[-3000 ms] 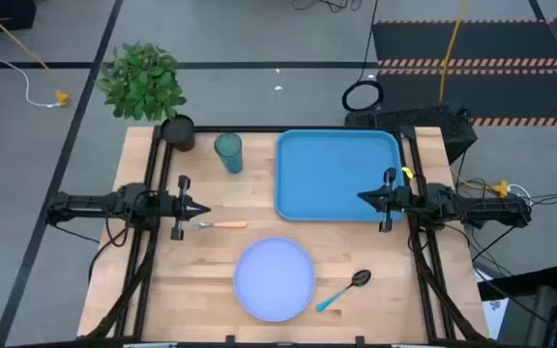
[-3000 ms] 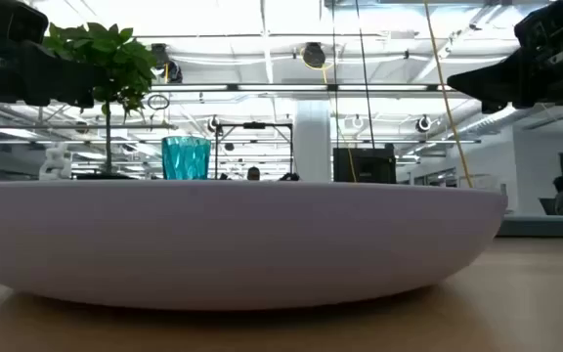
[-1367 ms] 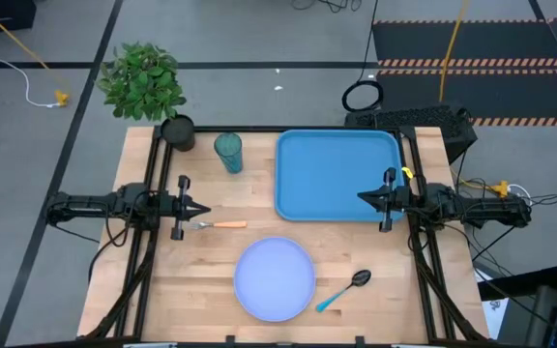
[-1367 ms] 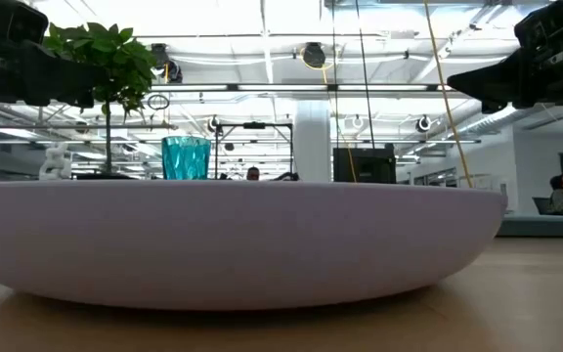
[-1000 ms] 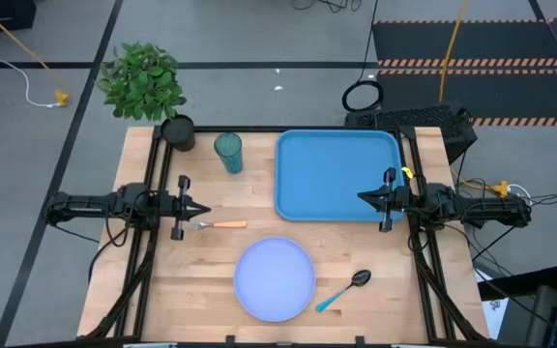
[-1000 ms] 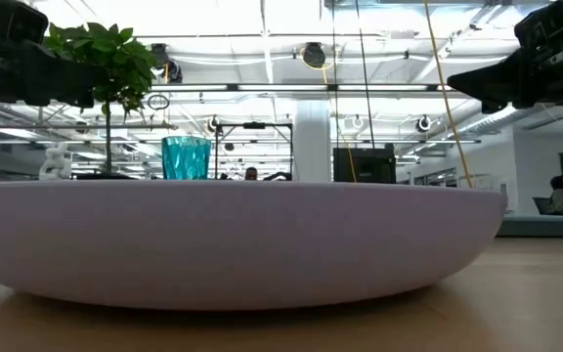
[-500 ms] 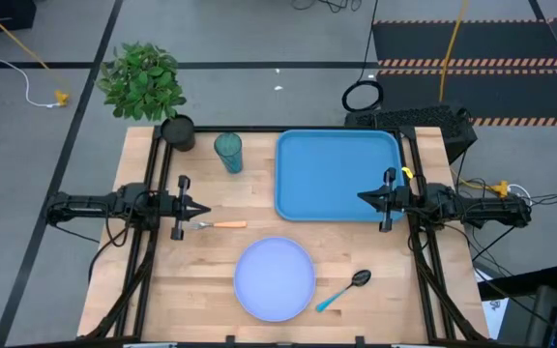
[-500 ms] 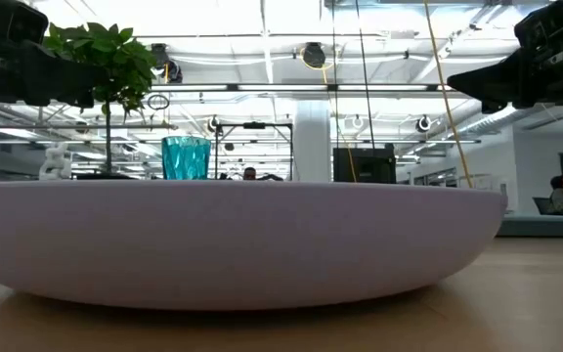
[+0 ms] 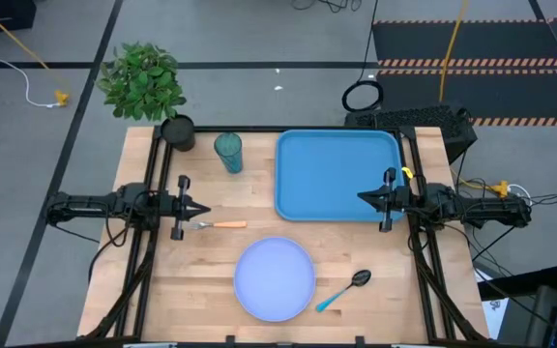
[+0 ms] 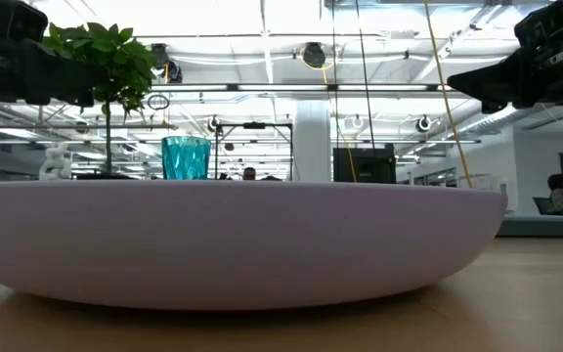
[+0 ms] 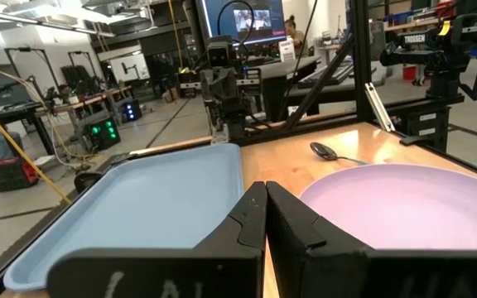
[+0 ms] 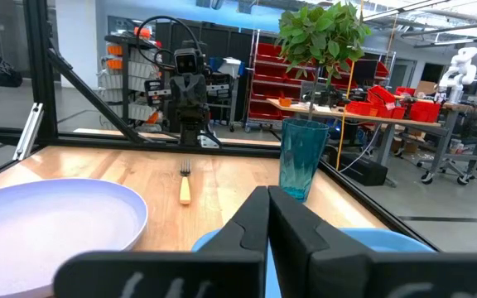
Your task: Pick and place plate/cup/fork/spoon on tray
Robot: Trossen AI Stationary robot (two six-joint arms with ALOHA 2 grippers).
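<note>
Both arms hover apart, left gripper and right gripper pressed together, empty. Beside the tray: cup, fork, plate, spoon.

Both arms level, tips facing inward.
The left tool and the right tool have their fingers pressed together, empty; each arm reaches in horizontally from its own side, well apart.
</note>
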